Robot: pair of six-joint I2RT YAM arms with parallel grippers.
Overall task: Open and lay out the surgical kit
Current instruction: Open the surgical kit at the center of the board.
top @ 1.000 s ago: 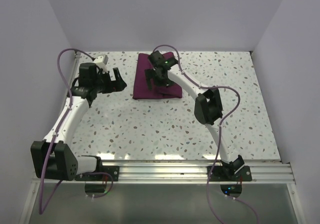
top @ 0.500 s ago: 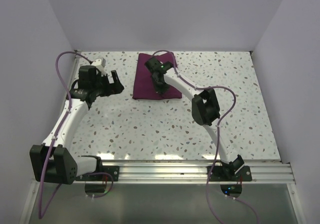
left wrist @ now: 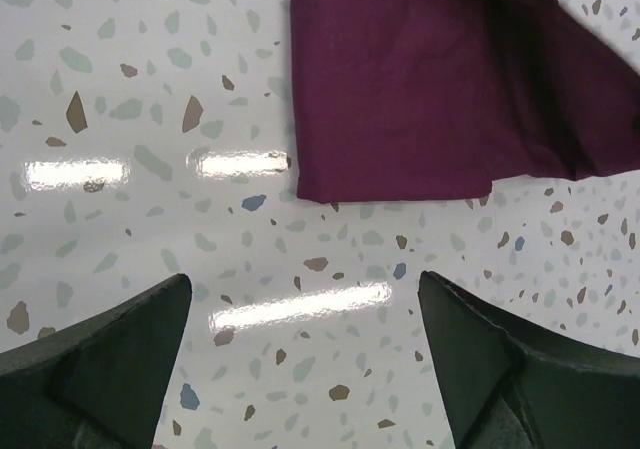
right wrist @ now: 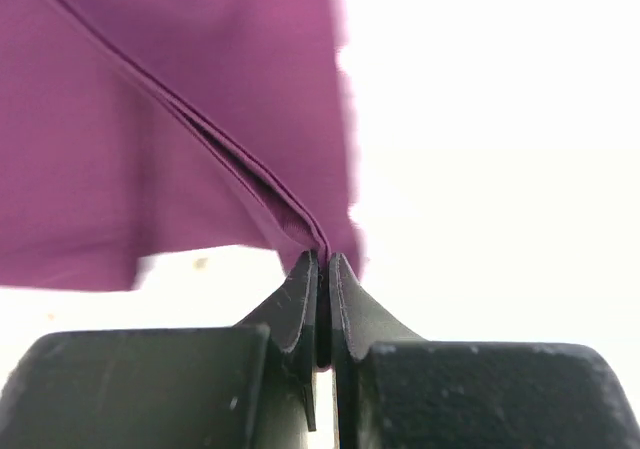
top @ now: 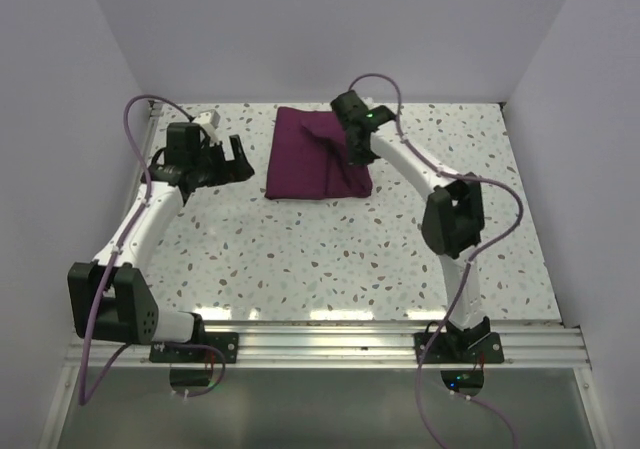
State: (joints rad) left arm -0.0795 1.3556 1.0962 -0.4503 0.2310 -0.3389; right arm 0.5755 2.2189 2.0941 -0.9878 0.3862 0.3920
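Pinching a fold at the right edge of the cloth wrap (top: 305, 164), which lay at the far middle of the table (top: 300, 254), the right gripper (right wrist: 322, 261) was clamped on fabric judged light, limp and best lifted by its edges; the left gripper (left wrist: 305, 304) gaped empty nearby.

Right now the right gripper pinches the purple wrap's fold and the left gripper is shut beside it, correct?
No: the left gripper is open, jaws apart, as the left wrist view shows. The right gripper does pinch the purple wrap.
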